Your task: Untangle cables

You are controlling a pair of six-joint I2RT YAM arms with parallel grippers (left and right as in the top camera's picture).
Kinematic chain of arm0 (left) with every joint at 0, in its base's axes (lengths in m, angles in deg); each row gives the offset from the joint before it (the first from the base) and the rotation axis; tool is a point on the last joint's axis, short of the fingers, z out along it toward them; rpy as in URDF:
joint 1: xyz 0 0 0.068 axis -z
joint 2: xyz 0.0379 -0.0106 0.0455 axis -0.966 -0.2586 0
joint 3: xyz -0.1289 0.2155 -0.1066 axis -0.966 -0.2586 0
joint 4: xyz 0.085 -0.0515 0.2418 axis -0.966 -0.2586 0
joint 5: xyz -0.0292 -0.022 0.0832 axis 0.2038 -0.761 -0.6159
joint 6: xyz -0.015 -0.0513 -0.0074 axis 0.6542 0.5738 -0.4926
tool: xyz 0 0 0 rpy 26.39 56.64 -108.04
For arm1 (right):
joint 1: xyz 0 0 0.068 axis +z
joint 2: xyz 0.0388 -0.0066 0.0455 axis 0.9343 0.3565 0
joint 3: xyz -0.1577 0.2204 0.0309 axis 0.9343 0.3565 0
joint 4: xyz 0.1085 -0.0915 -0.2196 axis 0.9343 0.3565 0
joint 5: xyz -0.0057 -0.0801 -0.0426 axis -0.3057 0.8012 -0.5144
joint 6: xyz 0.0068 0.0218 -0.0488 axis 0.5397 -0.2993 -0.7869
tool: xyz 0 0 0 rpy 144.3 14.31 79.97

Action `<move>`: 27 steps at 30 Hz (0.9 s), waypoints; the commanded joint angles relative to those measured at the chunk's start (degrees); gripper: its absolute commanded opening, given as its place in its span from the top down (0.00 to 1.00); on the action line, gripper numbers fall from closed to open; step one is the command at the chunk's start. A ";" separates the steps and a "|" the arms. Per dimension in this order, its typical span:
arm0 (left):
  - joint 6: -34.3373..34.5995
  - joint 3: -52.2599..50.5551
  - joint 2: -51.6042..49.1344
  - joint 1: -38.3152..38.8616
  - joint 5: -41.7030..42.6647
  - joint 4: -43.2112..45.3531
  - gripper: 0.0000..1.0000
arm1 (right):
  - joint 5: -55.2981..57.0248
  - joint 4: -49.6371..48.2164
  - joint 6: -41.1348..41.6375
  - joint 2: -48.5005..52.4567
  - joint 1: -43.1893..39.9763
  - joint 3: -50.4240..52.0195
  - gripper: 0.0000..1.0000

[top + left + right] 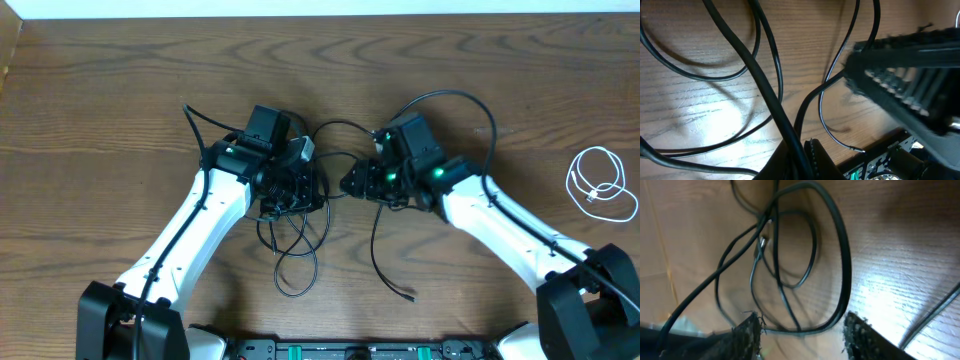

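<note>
black cables [846,270] are heaped in tangle on wood table [120,100]. left gripper [288,188] is set right on top of tangle, jaws pressed together, one black strand pinched. right gripper [805,322] is set just right of tangle, jaws spread apart. thick black loop from tangle is seen running across gap between its fingers [751,336], not squeezed. white cable [596,193] is coiled alone, far right of tangle, well apart.
</note>
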 commanded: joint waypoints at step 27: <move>4.15 4.55 -0.17 0.61 -17.03 3.32 0.29 | 17.14 -17.38 6.71 0.07 3.61 12.59 0.99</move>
